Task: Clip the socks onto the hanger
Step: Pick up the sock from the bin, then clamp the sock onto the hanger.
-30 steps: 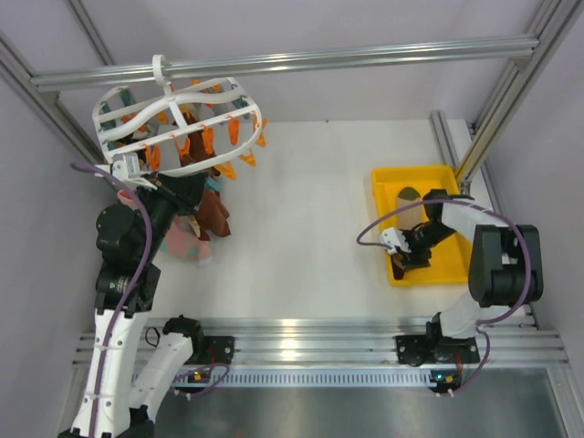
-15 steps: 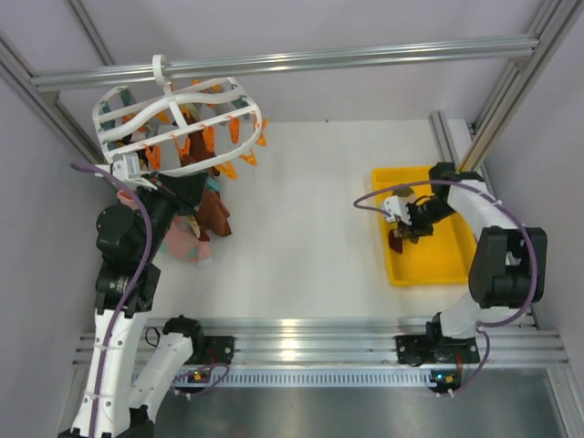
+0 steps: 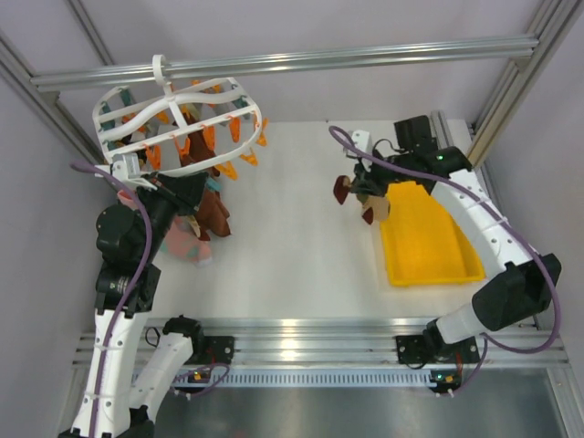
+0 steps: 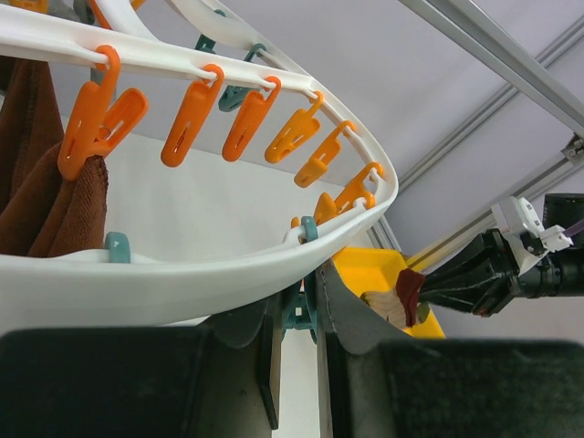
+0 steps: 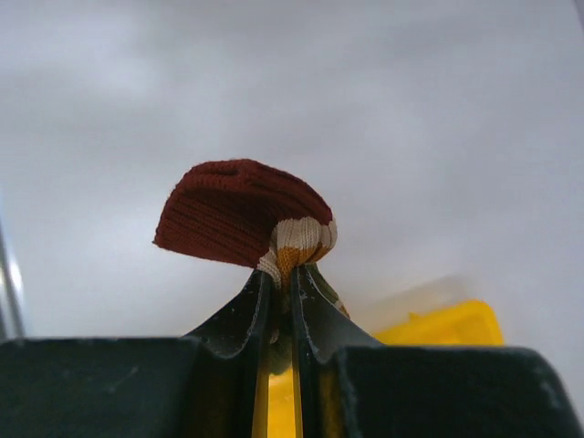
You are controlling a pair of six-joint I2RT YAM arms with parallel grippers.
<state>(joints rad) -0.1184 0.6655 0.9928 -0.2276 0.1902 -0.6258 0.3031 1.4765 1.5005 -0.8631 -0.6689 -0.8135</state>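
White table [image 3: 292, 237] fills the middle of the top view, walled in by pale panels, with an aluminium rail [image 3: 301, 62] running across the far side. From that rail, at the far left, the hanger [image 4: 182, 283] hangs by its hook: a big white ring with curved spokes and rows of orange clips [image 4: 192, 114] dangling under the rim. On the right side of the table lies the yellow tray [image 3: 429, 246], set at a slight angle.

Below the hanger's near side hang the clipped socks [image 3: 216, 212] (maroon-brown ones, with a pink one lower down beside them). The left gripper [image 4: 301, 301] is up against the underside of the white rim, its jaws drawn almost together on a teal clip [image 4: 292, 319] that hangs there.

The right gripper [image 5: 283, 278] is held over the table just beyond the tray's far-left corner, well apart from the hanger. Its jaws are pinched tight on a beige and dark red sock [image 5: 233, 214] at a beige and orange band, and the dark red end bunches up past the fingertips.
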